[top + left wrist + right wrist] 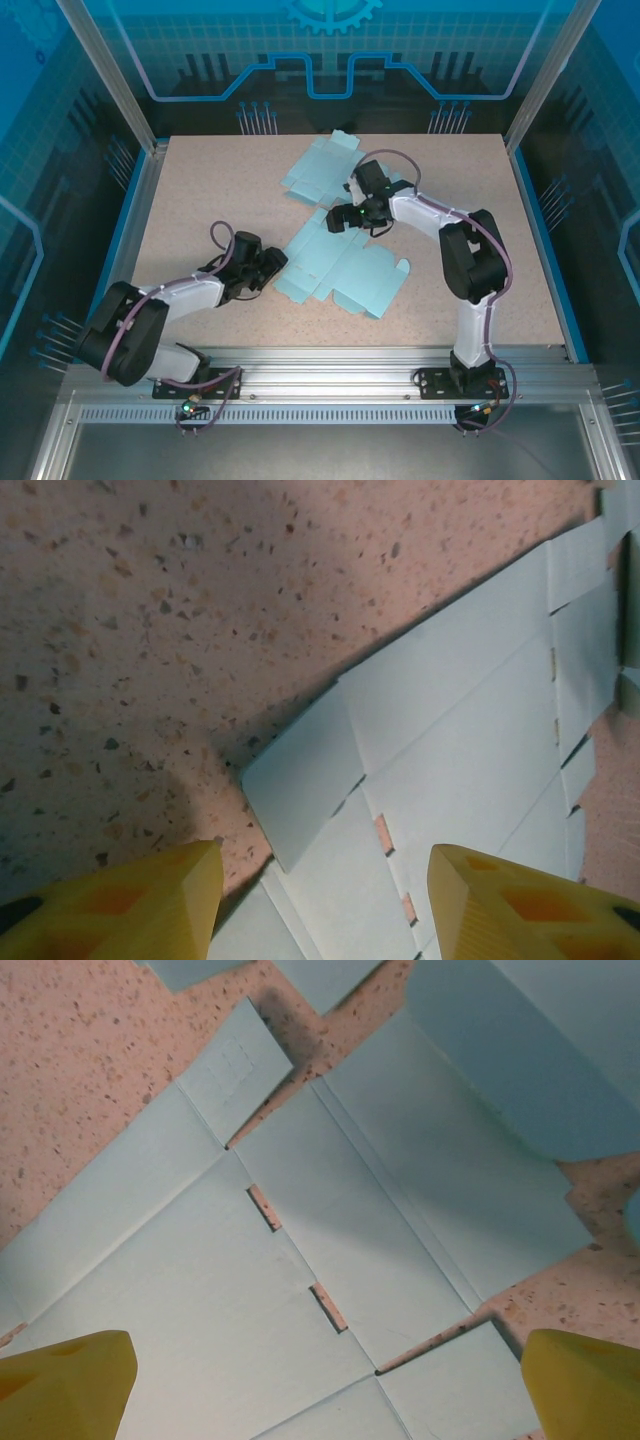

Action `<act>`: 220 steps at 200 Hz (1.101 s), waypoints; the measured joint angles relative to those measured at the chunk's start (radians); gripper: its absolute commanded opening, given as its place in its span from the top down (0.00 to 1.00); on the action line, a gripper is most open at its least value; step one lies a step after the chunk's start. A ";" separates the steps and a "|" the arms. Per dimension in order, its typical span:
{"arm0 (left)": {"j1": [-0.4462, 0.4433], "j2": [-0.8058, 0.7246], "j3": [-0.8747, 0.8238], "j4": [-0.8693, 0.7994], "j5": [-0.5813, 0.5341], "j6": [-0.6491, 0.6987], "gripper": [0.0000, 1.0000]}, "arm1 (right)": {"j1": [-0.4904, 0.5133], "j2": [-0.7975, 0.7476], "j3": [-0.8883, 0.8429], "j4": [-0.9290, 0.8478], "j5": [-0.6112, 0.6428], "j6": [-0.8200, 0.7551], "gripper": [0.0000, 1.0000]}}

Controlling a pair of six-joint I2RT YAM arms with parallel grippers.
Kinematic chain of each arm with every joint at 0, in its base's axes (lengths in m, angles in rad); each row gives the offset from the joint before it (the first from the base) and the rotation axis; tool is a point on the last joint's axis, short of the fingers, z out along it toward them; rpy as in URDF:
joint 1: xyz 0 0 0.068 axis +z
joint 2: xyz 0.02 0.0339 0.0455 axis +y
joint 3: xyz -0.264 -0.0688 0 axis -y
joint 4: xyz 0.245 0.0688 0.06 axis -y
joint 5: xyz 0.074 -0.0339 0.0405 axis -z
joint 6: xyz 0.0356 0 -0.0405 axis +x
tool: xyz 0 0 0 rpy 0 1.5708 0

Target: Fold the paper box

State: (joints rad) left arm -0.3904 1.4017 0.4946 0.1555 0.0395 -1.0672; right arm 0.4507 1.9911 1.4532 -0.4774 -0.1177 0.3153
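1. Work surface. The table (200, 200) is speckled beige and carries two light-blue sheets of cut card.

2. Task item. The box blank (345, 270) lies flat and unfolded at the table centre, running from far left to near right. No wall stands up, so it forms no compartment. The left wrist view shows its panels (470, 730) flat on the table, with one flap (300, 780) pointing near left and lifted enough to cast a shadow. The right wrist view shows creased panels (200, 1290) and two short slots (262, 1207) through which the table shows.

3. Second sheet. The second blank (320, 170) lies flat, far of the first, at the far centre of the table. Whether the two sheets touch or overlap cannot be told from above. In the right wrist view a further blue panel (520, 1060) lies at the upper right; which sheet it belongs to cannot be told.

4. Left gripper (270, 265) (325, 880). It sits at the near left edge of the box blank. Its yellow fingertips (150, 900) stand apart, one over the table and one over the card. It holds nothing.

5. Right gripper (340, 215) (330, 1380). It sits over the far end of the box blank, near the second blank. Its fingertips (70, 1380) are spread wide, with card below them. It holds nothing.
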 measured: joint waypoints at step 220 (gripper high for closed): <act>0.000 0.174 0.023 0.228 -0.011 -0.016 0.73 | 0.000 0.109 0.041 0.039 -0.063 0.018 0.04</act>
State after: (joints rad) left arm -0.3901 1.5753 0.5175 0.3832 0.0288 -1.0836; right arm 0.4503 2.1006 1.4944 -0.4385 -0.1810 0.3332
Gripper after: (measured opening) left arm 0.334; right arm 0.964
